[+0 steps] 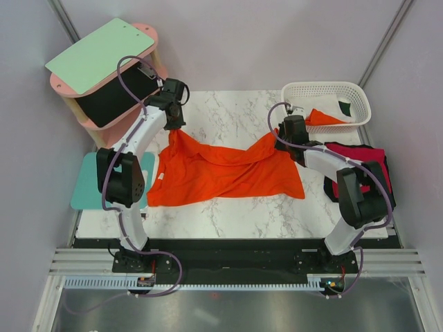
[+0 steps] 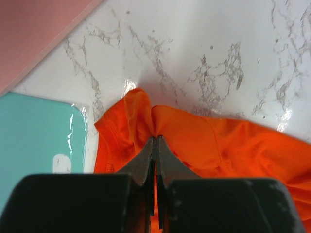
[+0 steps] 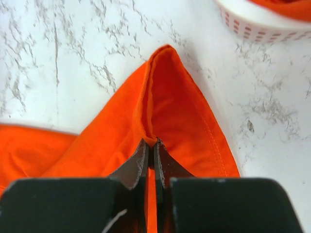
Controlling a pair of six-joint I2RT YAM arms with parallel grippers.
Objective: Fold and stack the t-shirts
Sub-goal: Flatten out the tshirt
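On marble table [image 1: 235, 117], orange t-shirt [image 1: 228, 173] hangs between left tool [image 2: 155, 138] and right tool [image 3: 149, 141], each clamped on raised corner.

White marble-veined counter [image 1: 235, 117]; pale grey walls [image 1: 242, 34] on three sides; pink two-tier shelf [image 1: 147, 32], far-left corner, mint-green board [image 1: 100, 55] on top; aluminium rail [image 1: 235, 261] along near edge.

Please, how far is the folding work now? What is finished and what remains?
Done: no neat stack shows. A red and black heap lies at the right edge; whether it is folded I cannot tell. In hand: the orange t-shirt lies spread but rumpled, the left pincer and right pincer each shut on its far edge. Left: folding it, plus the shirts in the white basket.
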